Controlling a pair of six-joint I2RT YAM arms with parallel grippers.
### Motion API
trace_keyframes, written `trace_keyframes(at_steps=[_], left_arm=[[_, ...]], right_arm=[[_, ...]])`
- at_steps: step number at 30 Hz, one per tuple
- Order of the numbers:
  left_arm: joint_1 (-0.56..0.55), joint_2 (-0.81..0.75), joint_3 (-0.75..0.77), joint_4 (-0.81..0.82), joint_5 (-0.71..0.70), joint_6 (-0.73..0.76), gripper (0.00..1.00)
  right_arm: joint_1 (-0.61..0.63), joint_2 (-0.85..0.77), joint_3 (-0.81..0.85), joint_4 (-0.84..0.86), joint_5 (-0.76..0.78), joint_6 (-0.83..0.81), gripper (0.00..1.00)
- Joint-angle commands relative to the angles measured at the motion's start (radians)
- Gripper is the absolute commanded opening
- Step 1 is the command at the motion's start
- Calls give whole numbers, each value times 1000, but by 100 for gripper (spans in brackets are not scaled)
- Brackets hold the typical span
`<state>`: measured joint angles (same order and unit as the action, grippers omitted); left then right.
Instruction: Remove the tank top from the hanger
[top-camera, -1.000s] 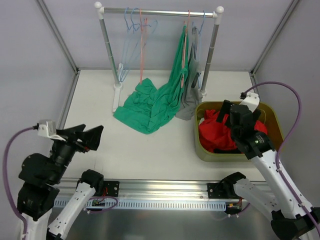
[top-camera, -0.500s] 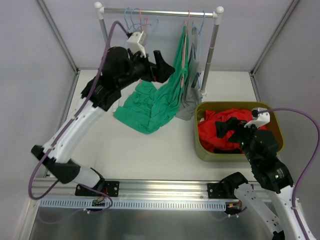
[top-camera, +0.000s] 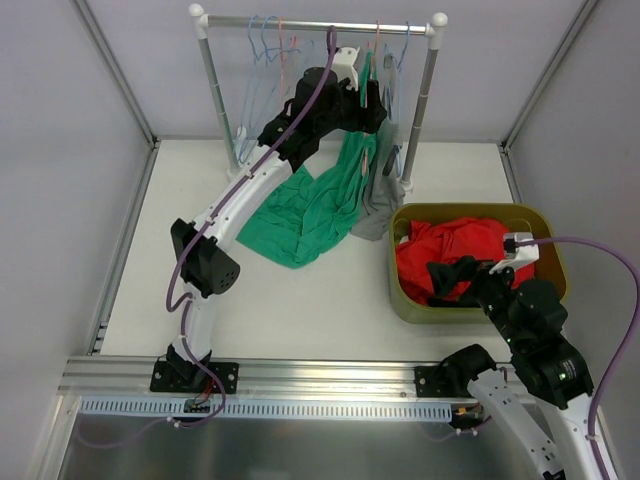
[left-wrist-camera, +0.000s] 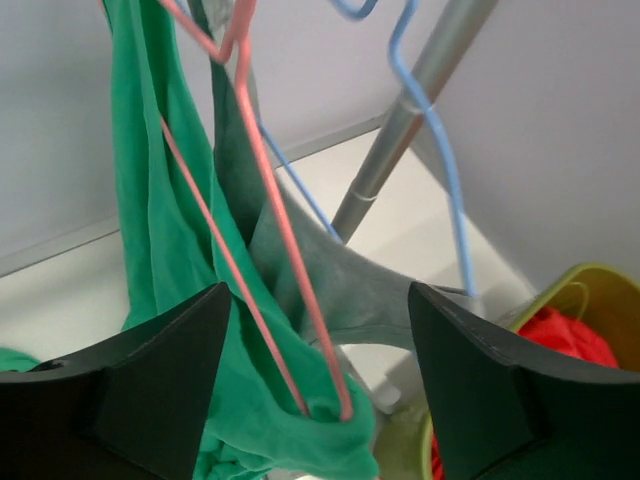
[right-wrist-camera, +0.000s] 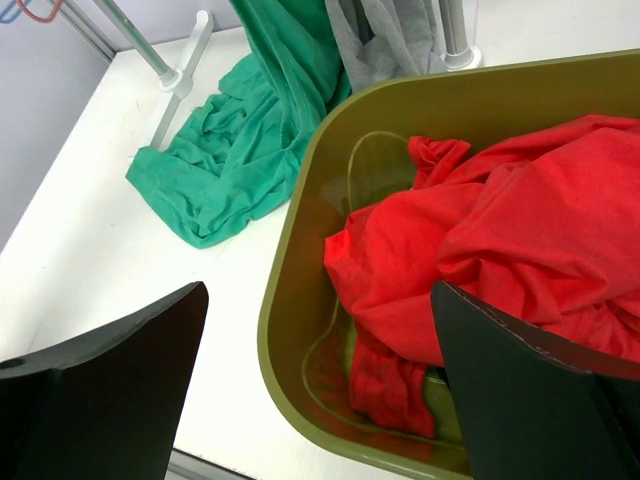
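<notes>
We see the left gripper (left-wrist-camera: 320, 300) spread wide at the pink hanger (left-wrist-camera: 294, 250) and green tank top (left-wrist-camera: 150, 220), upper centre. The right gripper (right-wrist-camera: 320, 300) gapes over the bin (right-wrist-camera: 290, 260), lower right.

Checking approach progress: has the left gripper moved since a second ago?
Yes. The left gripper swung from the near left corner of the table up to the rack, open at the green tank top.

An olive bin (right-wrist-camera: 290, 300) with red cloth (right-wrist-camera: 500, 250)
</notes>
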<state>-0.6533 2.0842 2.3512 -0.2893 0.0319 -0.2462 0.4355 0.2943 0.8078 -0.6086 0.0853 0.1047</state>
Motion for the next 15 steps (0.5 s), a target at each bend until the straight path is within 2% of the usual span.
trace_keyframes(at_steps=[1,3,4,6,7,12,13,14,15], left_arm=[[0,14,51,50,-26,13,71],[0,31,48,55,-62,13,62],[1,34,48,58,-64,16,53],[1,36,48,62,-81,18,43],[1,34,49,65,-84,22,35],[1,14,49,96,-99,36,18],[1,14,49,110,-101,42,12],[4,16,49,116,-104,41,2],[7,17,49,121,-102,38,0]], right_arm=[[-3,-33,42,-52,16,-59,99],[-4,-52,48,-66,16,-69,99],[-3,-55,54,-66,11,-74,100],[-3,-55,60,-66,4,-82,99],[-3,-53,63,-66,4,-94,99],[-3,-64,41,-66,16,-97,99],[-4,-69,37,-65,11,-96,100],[-3,-70,34,-63,11,-97,100],[-3,-69,34,-62,8,-96,99]])
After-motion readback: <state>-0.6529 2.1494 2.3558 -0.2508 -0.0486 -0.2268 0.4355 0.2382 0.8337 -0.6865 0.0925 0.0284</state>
